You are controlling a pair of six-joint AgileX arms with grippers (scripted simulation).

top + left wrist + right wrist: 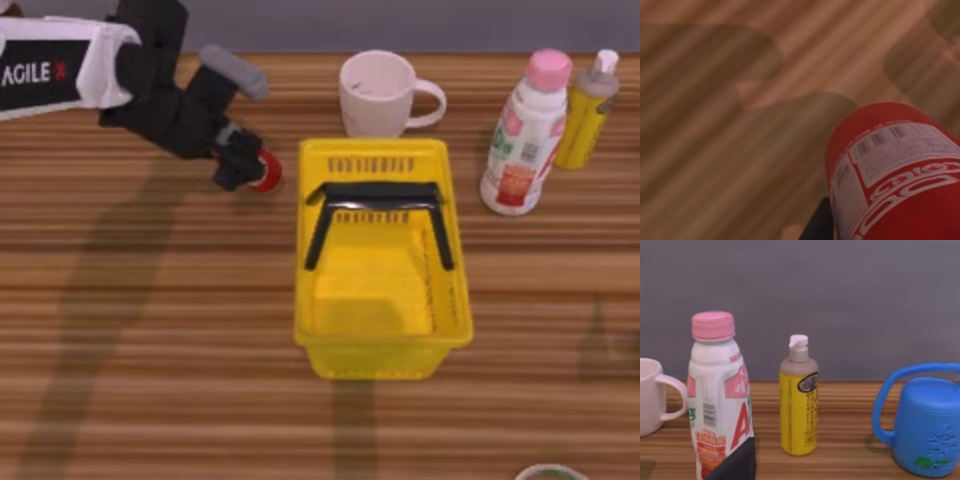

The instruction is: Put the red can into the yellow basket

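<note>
Left tool point(250, 165) apparently pinches one red can point(268, 172) beside one yellow basket point(452, 290).

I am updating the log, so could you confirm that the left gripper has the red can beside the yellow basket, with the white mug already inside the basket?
Not quite: the white mug stands behind the yellow basket, not inside, as the top view shows. The left gripper does have the red can beside it.
</note>
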